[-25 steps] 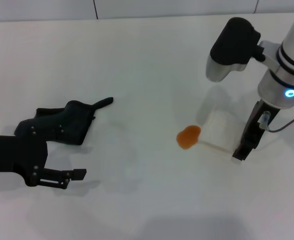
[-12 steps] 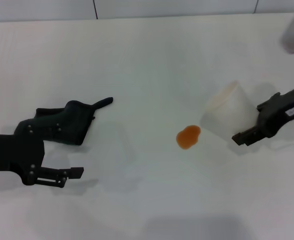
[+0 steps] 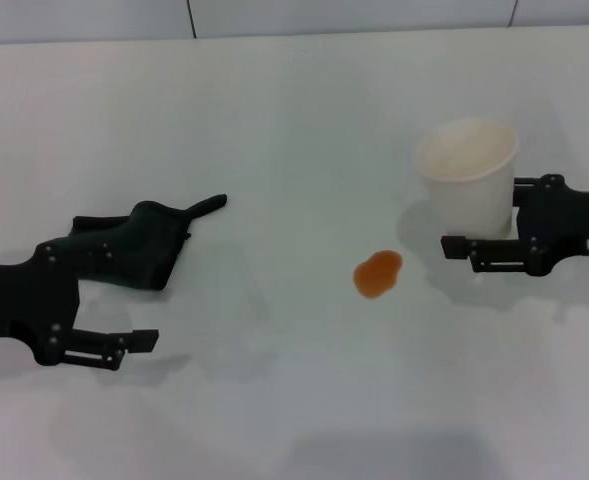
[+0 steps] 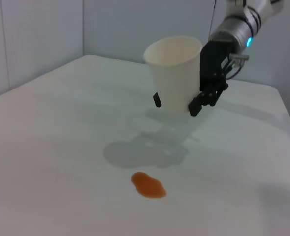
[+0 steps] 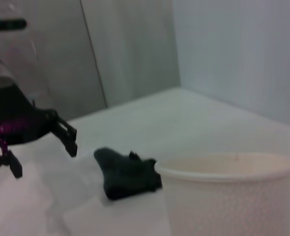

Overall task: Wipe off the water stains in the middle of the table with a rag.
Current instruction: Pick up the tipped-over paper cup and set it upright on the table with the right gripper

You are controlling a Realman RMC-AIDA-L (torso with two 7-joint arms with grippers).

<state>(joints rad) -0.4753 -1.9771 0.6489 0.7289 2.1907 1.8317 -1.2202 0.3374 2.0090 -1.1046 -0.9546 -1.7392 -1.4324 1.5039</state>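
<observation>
**Cup upright in right gripper, stain unwiped**

At seven o'clock on the table [image 3: 294,110], nearest the robot, the left gripper [image 3: 124,320] hovers low with its fingers spread apart, holding nothing; its upper finger overlaps the near edge of the rag [image 3: 139,245]. Rag lies crumpled at nine o'clock, its pointed tab aimed toward the centre. Stain [image 3: 378,273], a small orange two-lobed blotch, sits bare near the middle, well apart from the rag. Just beyond it, at three o'clock, the right gripper [image 3: 484,225] reaches in from the side, fingers clamped around a white cup [image 3: 467,172], which stands upright, mouth up.
</observation>
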